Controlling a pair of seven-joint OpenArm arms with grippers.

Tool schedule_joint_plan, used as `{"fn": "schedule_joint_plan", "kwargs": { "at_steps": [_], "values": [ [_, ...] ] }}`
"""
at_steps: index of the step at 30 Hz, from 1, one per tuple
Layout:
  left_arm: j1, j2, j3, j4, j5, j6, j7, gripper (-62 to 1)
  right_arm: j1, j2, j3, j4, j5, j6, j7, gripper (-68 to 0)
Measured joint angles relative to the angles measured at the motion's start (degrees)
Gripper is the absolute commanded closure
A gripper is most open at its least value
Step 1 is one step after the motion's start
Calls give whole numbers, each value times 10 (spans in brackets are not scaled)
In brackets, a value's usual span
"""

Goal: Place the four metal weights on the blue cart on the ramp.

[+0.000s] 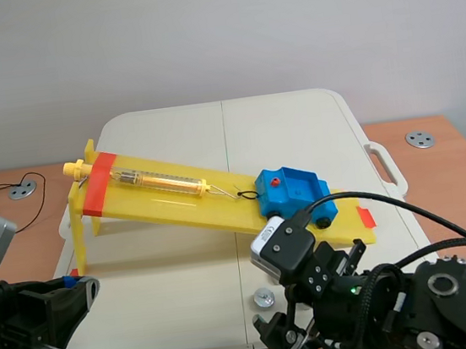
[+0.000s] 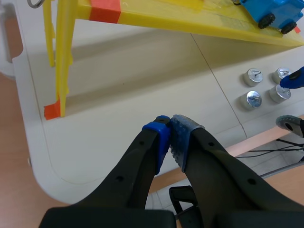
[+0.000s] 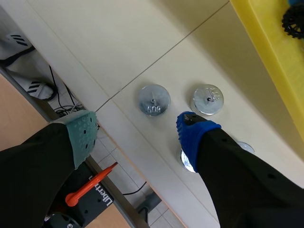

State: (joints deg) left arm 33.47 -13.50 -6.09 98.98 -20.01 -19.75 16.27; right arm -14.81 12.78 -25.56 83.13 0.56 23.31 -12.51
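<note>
White wall point(image 1: 215, 32) behind cream table point(image 1: 168, 131) w/ wood desktops point(image 1: 441, 170) beside.

I list: cream folding surface point(image 1: 295, 124); wooden desk point(image 1: 454, 173) beneath; grey grommet point(image 1: 420, 139); orange tool point(image 3: 90, 185); striped shoes point(image 3: 21, 40) on floor.

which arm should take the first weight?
Right. The right pincer is open, just above the weights, with the blue cart close by. The left pincer is shut, near the ramp's raised end, farther from them.
</note>
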Motion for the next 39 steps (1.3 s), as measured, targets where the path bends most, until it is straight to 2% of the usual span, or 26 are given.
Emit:
{"fn": "schedule_joint_plan", "kwargs": {
  "at_steps": [14,22,37,39],
  "values": [
    [0,0,0,0,0,0,0,-25,10,-10,-12,-17,-29,-2,26,-350],
    [0,0,0,0,0,0,0,-25,37,-39,-12,-67,-32,-2,33,-348],
    [0,0,0,0,0,0,0,-25,57,-47,-35,-108,-44,-2,45,-342],
    [0,0,0,0,0,0,0,-25,59,-47,-35,-109,-44,-3,48,-307]
  ]
}}
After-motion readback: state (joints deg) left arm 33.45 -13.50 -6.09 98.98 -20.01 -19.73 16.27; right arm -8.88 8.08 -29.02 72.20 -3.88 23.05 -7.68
